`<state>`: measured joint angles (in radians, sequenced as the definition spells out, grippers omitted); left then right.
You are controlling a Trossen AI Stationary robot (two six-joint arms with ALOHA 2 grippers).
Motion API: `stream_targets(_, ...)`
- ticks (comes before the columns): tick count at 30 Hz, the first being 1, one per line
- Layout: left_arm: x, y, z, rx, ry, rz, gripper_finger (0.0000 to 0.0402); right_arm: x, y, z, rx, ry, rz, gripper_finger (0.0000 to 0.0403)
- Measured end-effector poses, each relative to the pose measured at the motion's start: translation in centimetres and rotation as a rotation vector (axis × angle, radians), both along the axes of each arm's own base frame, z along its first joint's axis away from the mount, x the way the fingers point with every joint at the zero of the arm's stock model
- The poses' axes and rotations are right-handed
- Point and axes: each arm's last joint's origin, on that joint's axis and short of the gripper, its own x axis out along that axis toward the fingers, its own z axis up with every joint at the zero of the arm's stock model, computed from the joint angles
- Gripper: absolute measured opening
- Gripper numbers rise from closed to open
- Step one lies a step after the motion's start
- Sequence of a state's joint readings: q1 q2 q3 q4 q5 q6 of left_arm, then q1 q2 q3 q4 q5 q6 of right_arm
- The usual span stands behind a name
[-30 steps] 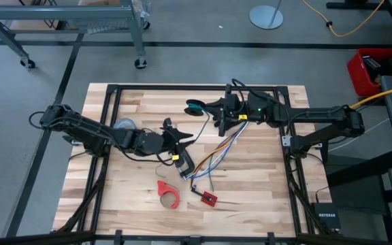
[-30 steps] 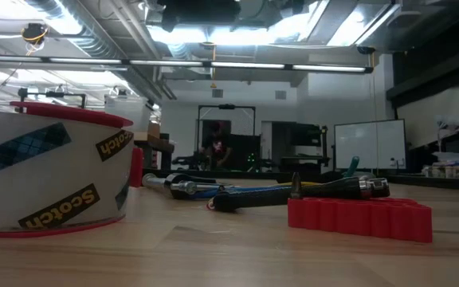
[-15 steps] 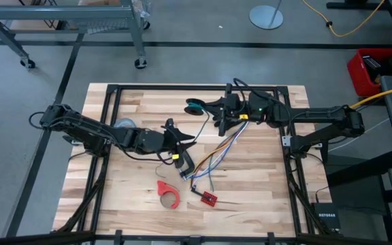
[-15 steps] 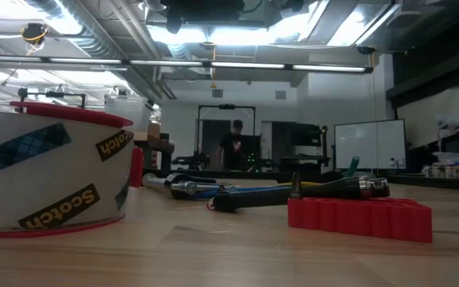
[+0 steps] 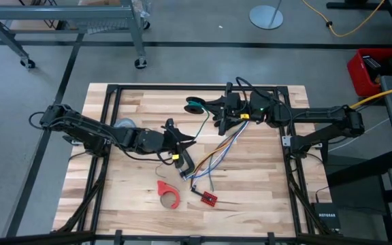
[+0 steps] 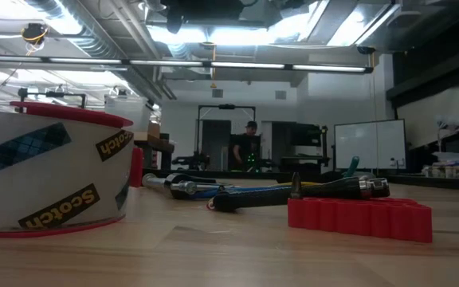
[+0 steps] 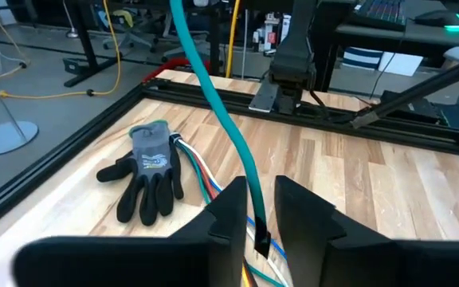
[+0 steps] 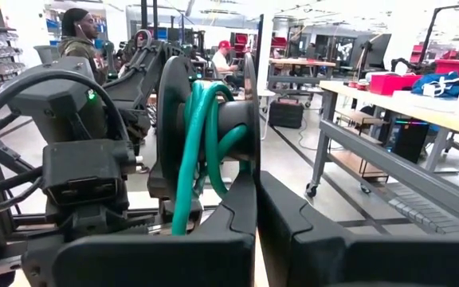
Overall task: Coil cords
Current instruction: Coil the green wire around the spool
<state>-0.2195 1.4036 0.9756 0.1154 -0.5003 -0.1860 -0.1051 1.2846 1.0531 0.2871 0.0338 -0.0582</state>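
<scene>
Evidently the right gripper clamps the coil while the left gripper closes on its slack green tail for winding.

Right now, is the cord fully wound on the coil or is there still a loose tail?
Partly wound. Green turns sit on the coil at the right tool; a loose tail runs to the left tool.

Table lit evenly from overhead; glare seen off bright ceiling strip lights in low view; bkgd person softened, near white tape roll blurred.
</scene>
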Motion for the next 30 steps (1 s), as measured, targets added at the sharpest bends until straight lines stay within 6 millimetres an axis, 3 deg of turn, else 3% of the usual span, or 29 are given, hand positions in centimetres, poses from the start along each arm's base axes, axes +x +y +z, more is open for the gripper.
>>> stream_targets(3, 0.0, 0.0, 0.0, 0.015, 0.007, 0.000, 0.0009, 0.0, 0.0, -0.1, 0.002, 0.015, 0.000, 0.0003)
stream_targets(16, -2.2, 1.1, -2.4, 0.040, 0.269, 0.270, 0.0002, -0.3, 0.3, -2.9, 0.094, 0.292, 0.074, 0.0003)
stream_targets(22, -3.9, 2.2, -1.4, 0.013, 0.281, 0.347, 0.0001, -0.6, 0.3, -4.0, 0.135, 0.414, 0.067, 0.0003)
stream_targets(30, -4.7, 2.8, 1.0, -0.038, 0.136, 0.339, 0.0000, -0.8, 0.1, -5.0, 0.155, 0.504, -0.025, 0.0003)
